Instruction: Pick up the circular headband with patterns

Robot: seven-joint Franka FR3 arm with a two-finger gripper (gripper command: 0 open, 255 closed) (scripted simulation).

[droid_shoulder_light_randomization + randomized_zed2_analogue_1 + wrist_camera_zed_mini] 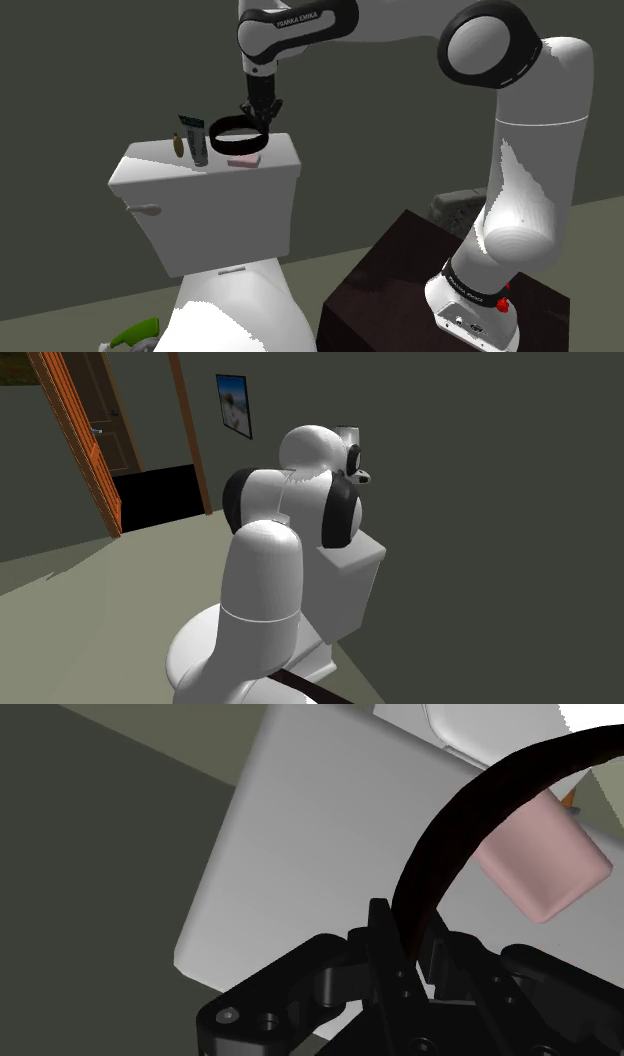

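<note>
The headband (233,150) is a plain black ring, and no pattern shows on it. It hangs tilted just above the white toilet tank lid (160,168), clear of it. My gripper (262,120) comes straight down from above and is shut on the ring's far side. In the wrist view the fingers (385,944) clasp the dark band (450,834), which arcs away over the lid (300,854).
A pink soap-like block (243,161) (540,864) lies on the lid under the ring. A dark tube (195,140) and a small brown bottle (179,146) stand beside it. My dark stand (400,290) sits right of the toilet. An orange door (85,432) borders a black area (160,497).
</note>
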